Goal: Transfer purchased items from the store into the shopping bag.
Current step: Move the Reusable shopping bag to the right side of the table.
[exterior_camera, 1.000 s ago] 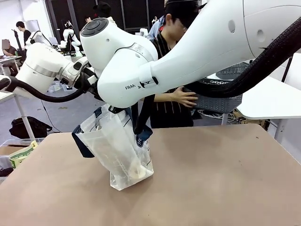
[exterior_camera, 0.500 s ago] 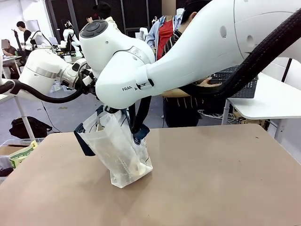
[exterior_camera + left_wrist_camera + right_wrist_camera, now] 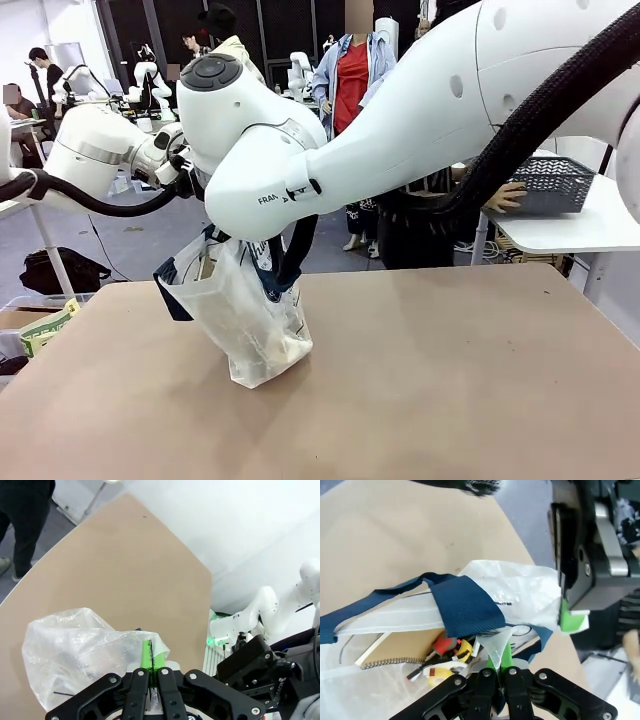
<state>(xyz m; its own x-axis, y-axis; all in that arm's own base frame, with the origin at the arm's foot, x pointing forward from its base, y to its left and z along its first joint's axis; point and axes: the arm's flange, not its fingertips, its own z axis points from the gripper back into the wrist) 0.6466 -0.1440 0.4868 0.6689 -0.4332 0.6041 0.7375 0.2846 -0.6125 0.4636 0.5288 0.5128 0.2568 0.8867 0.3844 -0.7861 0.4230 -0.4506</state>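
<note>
"FRAN" is all that reads on the big white right arm (image 3: 400, 120) sweeping across the front view, the rest of the word hidden; there is dark print on the bag's film in the right wrist view, too small to make out. Below the arm, the tall see-through whitish plastic shopping bag with navy strap handles (image 3: 250, 320) stands tilted on the brown table (image 3: 450, 380), mouth held up between the two arms, its base on the tabletop left of centre. The right wrist view looks straight into the bag: a spiral-bound tan notebook (image 3: 395, 647) and small red, yellow and white pieces (image 3: 445, 657) lie inside, under a broad navy strap (image 3: 465, 605). The right gripper (image 3: 498, 662) has its green pads pressed together, pinching the bag's clear rim. The left wrist view gives the other side: the left gripper (image 3: 150, 667) has its green pads closed tight on a fold of the crinkled film, bare table stretching beyond. Far right in the front view, the dark grey lattice plastic basket (image 3: 555, 185) sits on a white side table (image 3: 580, 225), with a person's hand (image 3: 500, 198) on its near end.
</note>
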